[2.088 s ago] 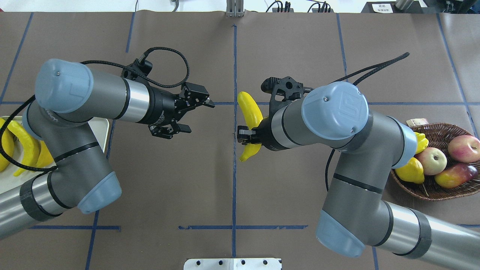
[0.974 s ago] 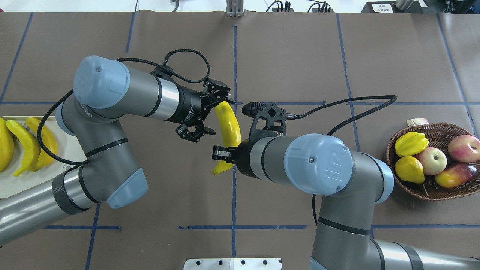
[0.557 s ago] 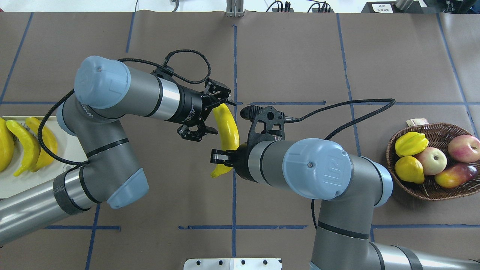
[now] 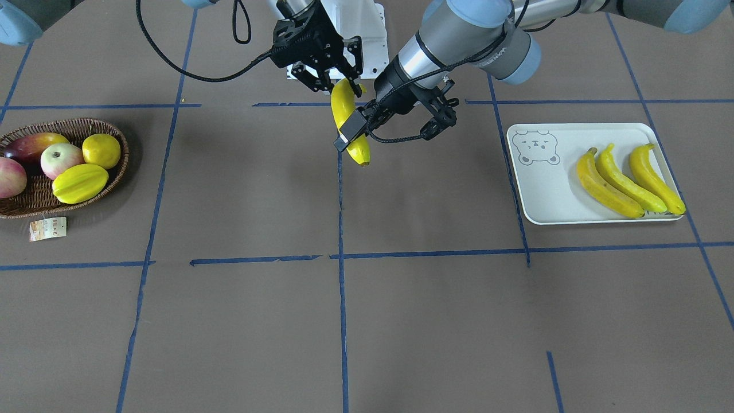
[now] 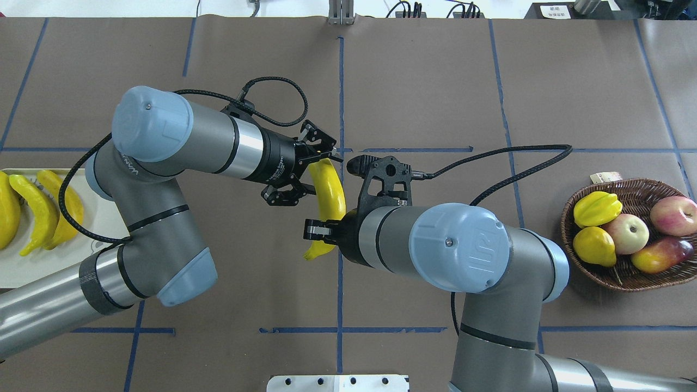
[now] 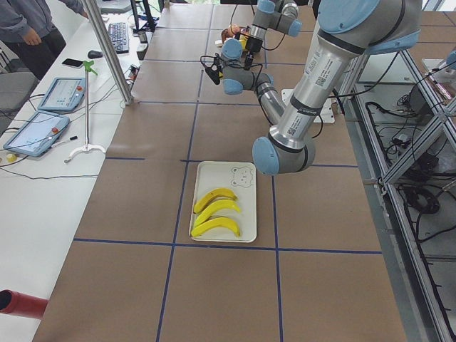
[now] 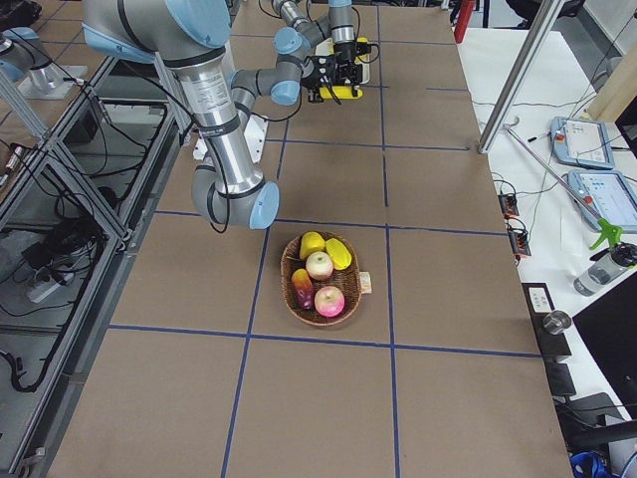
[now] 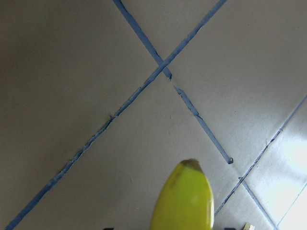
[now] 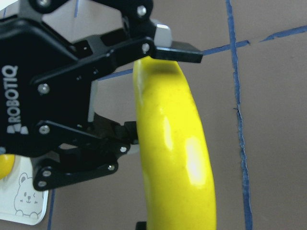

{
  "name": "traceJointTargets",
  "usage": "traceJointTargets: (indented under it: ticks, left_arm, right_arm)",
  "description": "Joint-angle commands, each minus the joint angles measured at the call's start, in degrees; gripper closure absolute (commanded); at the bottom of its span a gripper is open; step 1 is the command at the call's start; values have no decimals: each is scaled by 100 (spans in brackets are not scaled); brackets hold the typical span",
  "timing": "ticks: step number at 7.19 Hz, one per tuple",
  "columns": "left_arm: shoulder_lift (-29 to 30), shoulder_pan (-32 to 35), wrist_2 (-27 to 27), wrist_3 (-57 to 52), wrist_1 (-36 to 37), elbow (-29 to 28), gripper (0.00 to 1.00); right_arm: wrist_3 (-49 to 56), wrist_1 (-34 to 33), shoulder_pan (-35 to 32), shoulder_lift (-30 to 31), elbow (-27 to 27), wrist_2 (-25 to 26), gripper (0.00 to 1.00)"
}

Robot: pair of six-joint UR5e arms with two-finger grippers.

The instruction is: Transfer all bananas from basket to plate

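Handover risk: banana [image 5: 328, 185] pinched by right gripper [image 5: 320, 231]; left gripper [image 5: 315, 173] brackets its far end, contact impossible to tell. Release early and you drop it short of plate [image 4: 545, 192].

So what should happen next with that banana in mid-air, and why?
Probably the left fingers should shut on the banana. The right fingers hold one end of it above the table, and the left ones sit open at its other half. The plate lies on the left arm's side.
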State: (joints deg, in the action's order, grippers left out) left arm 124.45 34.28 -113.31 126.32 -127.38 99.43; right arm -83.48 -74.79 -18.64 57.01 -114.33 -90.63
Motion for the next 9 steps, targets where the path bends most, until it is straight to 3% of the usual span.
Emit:
traceJointTargets:
  ticks: [1,2,3,5,9]
  left_arm:
    - [0,-9,-7,-2,-15,-2,94]
    - [-9,-9,-7,-37,-23,-2,100]
    - [-9,-9,-7,-38,-23,-2,100]
    - [-44,17,-7,-72,-23,-2,100]
    - [-640,279,20,-116,99,-11,100]
  right_arm:
    - [7,0,1,-6,-27,-42,78]
    - [-19,0,27,3,-54,-16,8]
    - [-150,-9,27,11,-54,-59,1]
    - [-151,-96,10,55,-185,-164,1]
    - [-72,-114,-1225,1029,-766,-2005,1]
